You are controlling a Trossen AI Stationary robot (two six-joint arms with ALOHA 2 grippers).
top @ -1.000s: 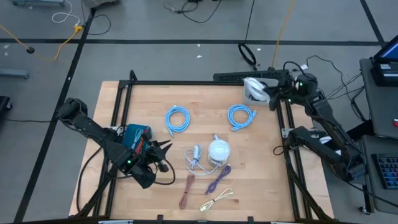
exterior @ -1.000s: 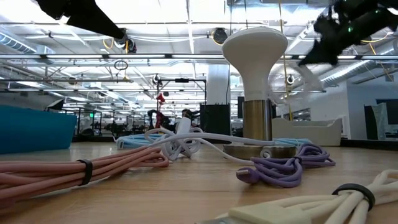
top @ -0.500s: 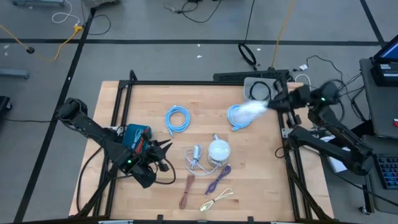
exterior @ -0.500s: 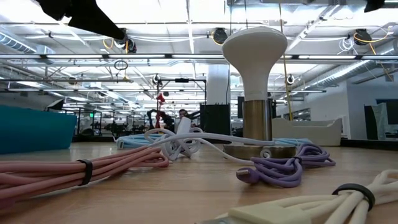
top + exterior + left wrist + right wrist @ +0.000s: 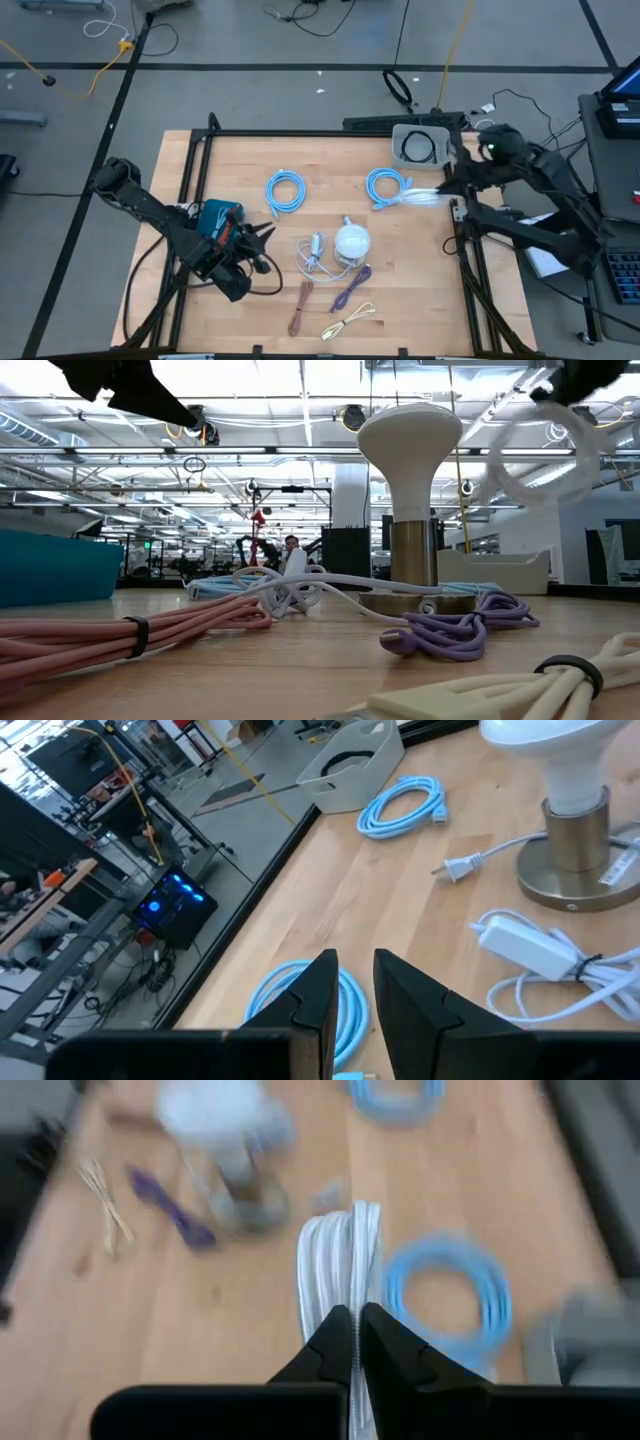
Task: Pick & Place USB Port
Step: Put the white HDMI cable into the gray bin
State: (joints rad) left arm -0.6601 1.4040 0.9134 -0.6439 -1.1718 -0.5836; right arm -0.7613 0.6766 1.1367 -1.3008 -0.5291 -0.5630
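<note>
A coiled white cable is clamped in the right gripper's jaws beside the grey bin, which holds a dark cable.

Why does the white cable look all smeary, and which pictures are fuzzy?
High view: the white cable in the right hand is streaked. Right wrist view: the lamp and table are blurred. Left wrist view looks sharp.

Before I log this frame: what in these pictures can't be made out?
- White cable in the right end effector: its plug ends are motion-blurred in the high and right wrist views.
- Gray bin: contents too small, high view.
- Left end effector: whether it holds anything is cut off by the left wrist view's edge.
</note>
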